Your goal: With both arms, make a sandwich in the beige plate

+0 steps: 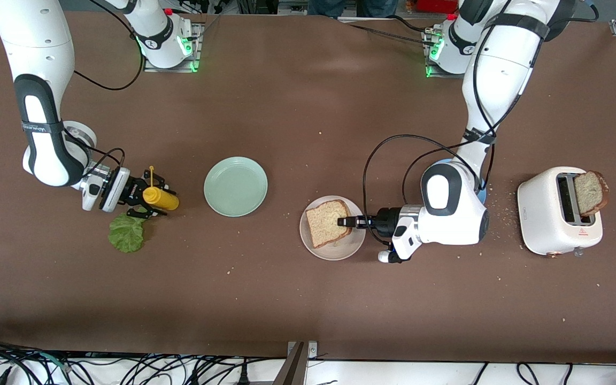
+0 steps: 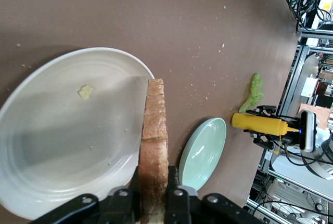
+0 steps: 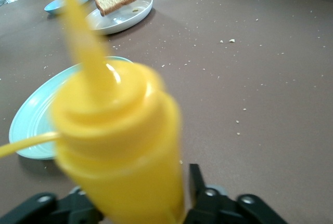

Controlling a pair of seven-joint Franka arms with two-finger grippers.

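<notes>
A brown bread slice (image 1: 328, 222) leans tilted over the beige plate (image 1: 335, 251), its raised edge pinched in my left gripper (image 1: 348, 222). In the left wrist view both fingers press the slice (image 2: 155, 125) above the plate (image 2: 62, 146). A green lettuce leaf (image 1: 126, 233) lies on the table toward the right arm's end. Just above it, my right gripper (image 1: 145, 198) straddles a yellow mustard bottle (image 1: 161, 199). The right wrist view shows the bottle (image 3: 119, 146) between the jaws with a gap at one finger (image 3: 195, 182). A second bread slice (image 1: 590, 192) sticks out of the toaster.
A mint-green plate (image 1: 236, 186) sits between the bottle and the beige plate. A white toaster (image 1: 554, 214) stands at the left arm's end. A blue plate (image 1: 482, 193) is mostly hidden under the left arm. Crumbs dot the brown table.
</notes>
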